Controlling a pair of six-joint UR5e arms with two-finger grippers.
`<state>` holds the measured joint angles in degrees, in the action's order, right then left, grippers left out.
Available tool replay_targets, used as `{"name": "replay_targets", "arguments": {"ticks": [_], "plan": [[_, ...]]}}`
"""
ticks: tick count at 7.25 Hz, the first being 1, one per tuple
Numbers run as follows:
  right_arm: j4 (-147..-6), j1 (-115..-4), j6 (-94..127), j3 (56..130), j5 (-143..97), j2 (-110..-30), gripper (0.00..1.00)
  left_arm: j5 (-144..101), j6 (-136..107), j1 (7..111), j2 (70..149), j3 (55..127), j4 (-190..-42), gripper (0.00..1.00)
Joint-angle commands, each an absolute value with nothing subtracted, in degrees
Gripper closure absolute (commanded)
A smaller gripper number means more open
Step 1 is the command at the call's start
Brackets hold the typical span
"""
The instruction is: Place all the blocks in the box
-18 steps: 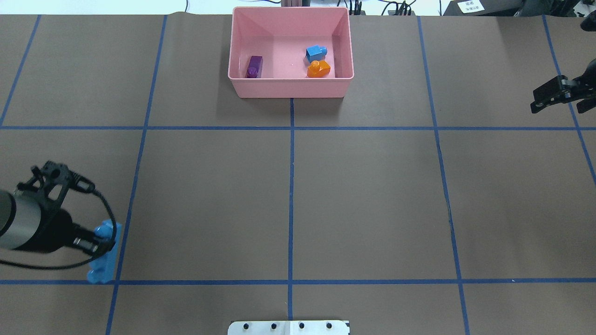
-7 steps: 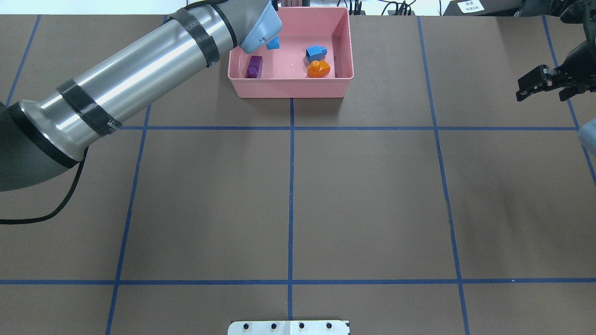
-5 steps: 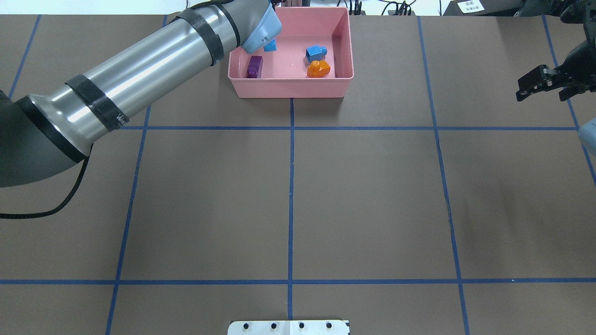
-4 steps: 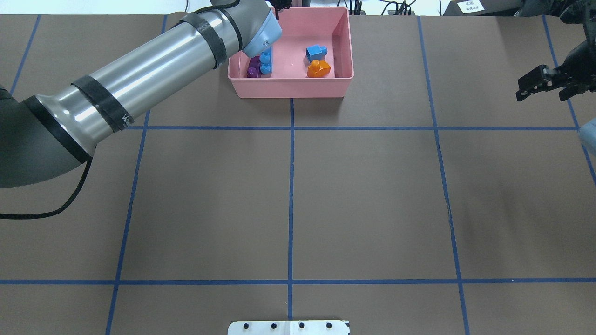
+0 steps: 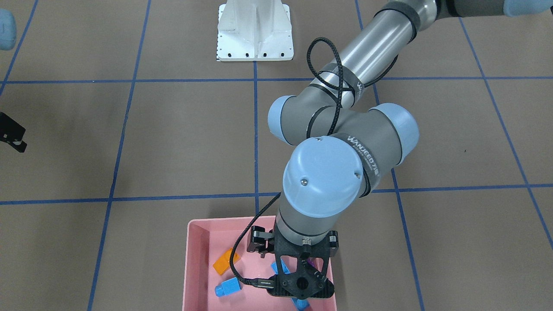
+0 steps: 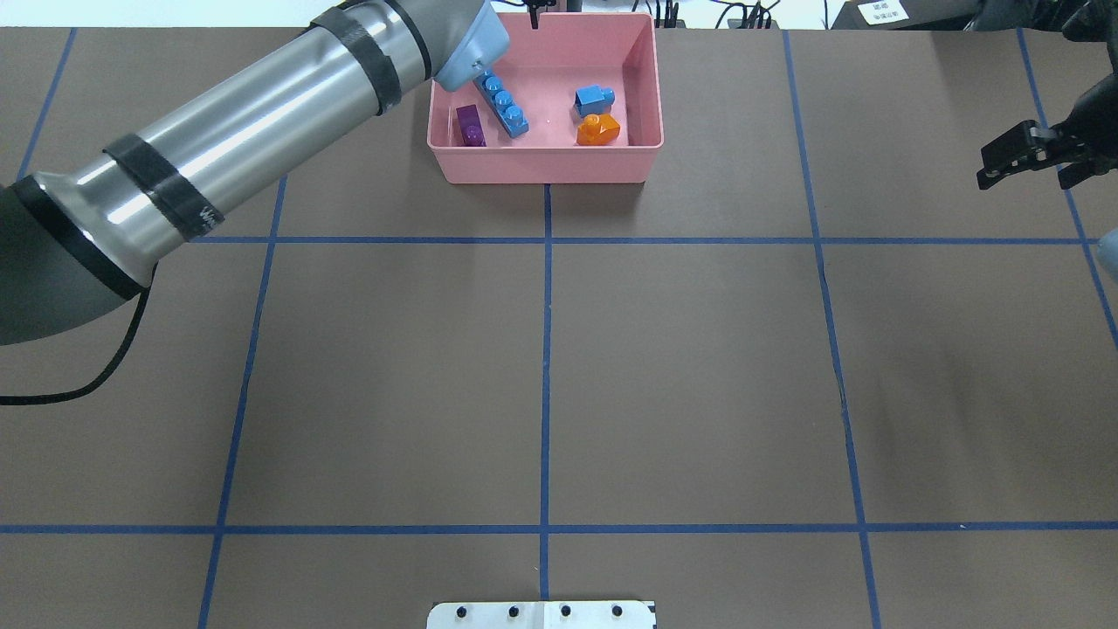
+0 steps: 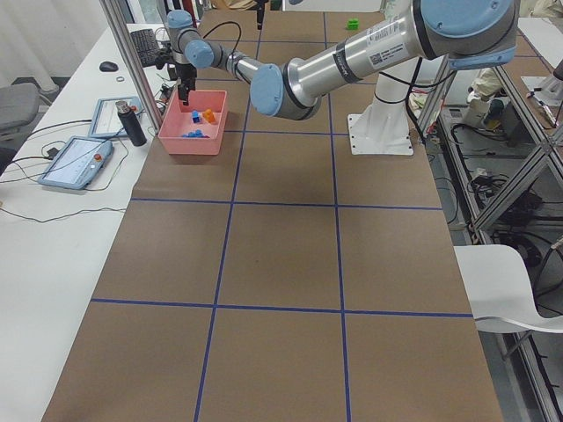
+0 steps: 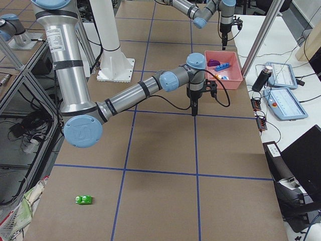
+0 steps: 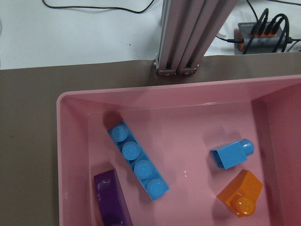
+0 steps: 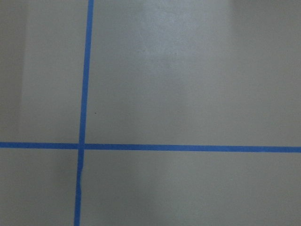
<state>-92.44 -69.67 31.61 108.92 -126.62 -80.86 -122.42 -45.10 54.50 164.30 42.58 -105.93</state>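
Now | long blue brick (image 9: 137, 161) lies in box (image 9: 66, 155) beside purple (image 9: 112, 197), dropped from left jaws, now released | right jaws spread, empty | your green brick (image 8: 83, 200) waits on counter (image 8: 160, 201), well apart.

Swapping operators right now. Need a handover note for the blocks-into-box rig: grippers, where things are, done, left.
Left gripper: over the box, holding nothing; open.
Right gripper: open, empty, above bare table well off to the box's right.
In the box: purple block, long blue block lying loose beside it, small blue cube, orange block.
Done: four of five blocks are in.
Left: green block, on the table at the robot's right end, outside the overhead view. The right arm looks nearer to it.
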Motion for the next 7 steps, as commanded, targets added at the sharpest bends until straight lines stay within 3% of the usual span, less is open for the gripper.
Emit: {"name": "replay_targets", "arguments": {"ticks": [1, 3, 5, 7], "plan": [[-92.72, -73.45, 23.26, 112.39, -127.17, -88.72, 0.0, -128.38, -38.63, 57.81, 155.61, 53.12, -102.51, 0.0], [-92.29, -78.46, 11.83, 115.48, -127.44, -100.32, 0.0, -128.5, -20.66, 61.33, 147.44, 63.23, -91.9, 0.0], [-92.02, -81.9, 4.6, 115.75, -128.32, -110.43, 0.0, -127.97, -2.99, 67.55, 135.42, 70.02, -90.26, 0.0], [-88.89, -82.62, -0.24, 115.67, -128.23, -119.49, 0.0, -127.97, 14.6, 75.02, 126.62, 70.66, -90.09, 0.0]]}}
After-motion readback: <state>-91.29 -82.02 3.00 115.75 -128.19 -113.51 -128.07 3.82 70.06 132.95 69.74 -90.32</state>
